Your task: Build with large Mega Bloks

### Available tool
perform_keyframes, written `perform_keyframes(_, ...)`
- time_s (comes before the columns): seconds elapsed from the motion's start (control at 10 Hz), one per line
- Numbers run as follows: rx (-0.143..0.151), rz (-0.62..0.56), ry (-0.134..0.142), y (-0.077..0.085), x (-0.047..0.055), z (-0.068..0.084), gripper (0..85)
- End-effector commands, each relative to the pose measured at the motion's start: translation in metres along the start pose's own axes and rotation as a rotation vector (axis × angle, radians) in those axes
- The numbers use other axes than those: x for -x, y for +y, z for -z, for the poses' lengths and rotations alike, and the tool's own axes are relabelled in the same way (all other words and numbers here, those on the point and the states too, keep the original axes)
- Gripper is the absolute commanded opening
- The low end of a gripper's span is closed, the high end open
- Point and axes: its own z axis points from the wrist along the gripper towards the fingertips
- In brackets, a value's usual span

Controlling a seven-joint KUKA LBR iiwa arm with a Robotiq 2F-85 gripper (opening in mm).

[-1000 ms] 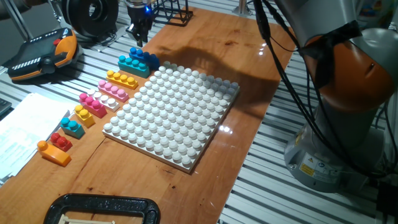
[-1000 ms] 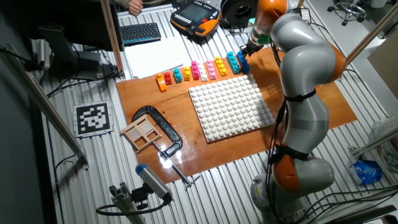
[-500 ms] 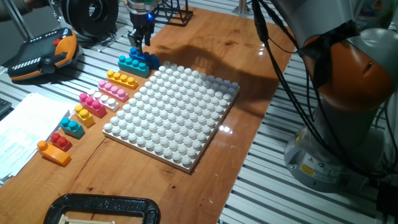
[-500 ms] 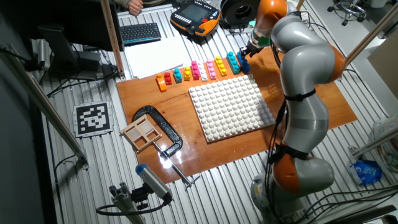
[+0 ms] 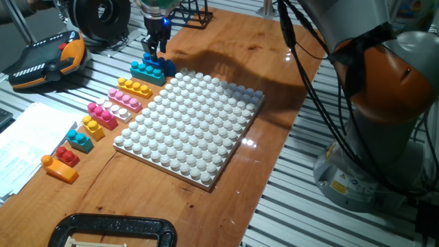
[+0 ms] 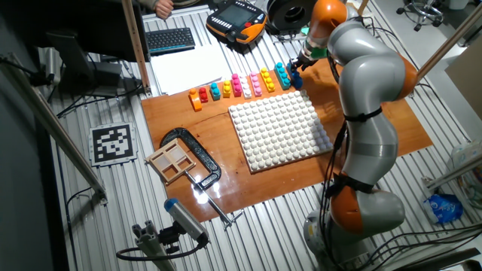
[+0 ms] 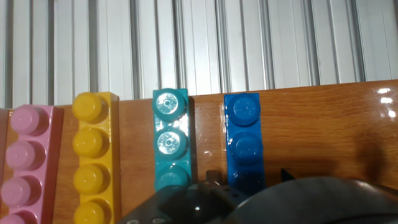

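The Mega Bloks lie in a row on the wooden board left of the white studded baseplate (image 5: 192,127). From far to near they are dark blue (image 5: 160,64), cyan (image 5: 146,72), yellow (image 5: 135,87), pink (image 5: 125,100), magenta with white (image 5: 103,115), small yellow, small cyan, red and orange (image 5: 58,168). My gripper (image 5: 153,51) is low over the dark blue brick, also seen in the other fixed view (image 6: 295,69). In the hand view the open fingers straddle the near end of the dark blue brick (image 7: 244,140), with cyan (image 7: 170,140), yellow (image 7: 93,155) and pink (image 7: 28,162) to its left.
A teach pendant (image 5: 48,58) and a filament spool (image 5: 99,17) lie behind the bricks. Papers (image 5: 20,147) lie at the left. A black clamp (image 5: 113,230) sits at the near edge. The arm's base (image 5: 384,137) stands at the right.
My gripper has come down over the dark blue brick. The bricks have not moved.
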Motion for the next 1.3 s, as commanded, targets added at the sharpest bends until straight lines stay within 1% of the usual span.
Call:
perform_keyframes(0.0,0.000,-0.002,0.001,-0.0003,0.0001,-0.0005,51.0)
perform_keyframes(0.1,-0.002,-0.009,0.001,-0.0004,0.0002,-0.0009,51.0)
perform_keyframes(0.2,-0.003,-0.014,0.007,-0.0008,0.0004,-0.0007,51.0)
perform_keyframes(0.3,0.002,-0.016,0.018,-0.0010,0.0005,0.0004,51.0)
perform_keyframes(0.4,0.001,-0.017,0.014,-0.0031,0.0010,0.0018,51.0)
perform_keyframes(0.6,-0.009,-0.020,0.021,-0.0068,0.0025,0.0044,51.0)
perform_keyframes(0.7,-0.002,0.006,0.047,-0.0068,0.0025,0.0044,51.0)
perform_keyframes(0.8,0.012,0.023,0.083,-0.0068,0.0025,0.0044,51.0)
perform_keyframes(0.9,0.020,0.017,0.099,-0.0068,0.0025,0.0044,51.0)
perform_keyframes(1.0,0.003,-0.007,0.091,-0.0068,0.0025,0.0044,51.0)
perform_keyframes(1.2,-0.018,-0.035,0.075,-0.0068,0.0025,0.0044,51.0)
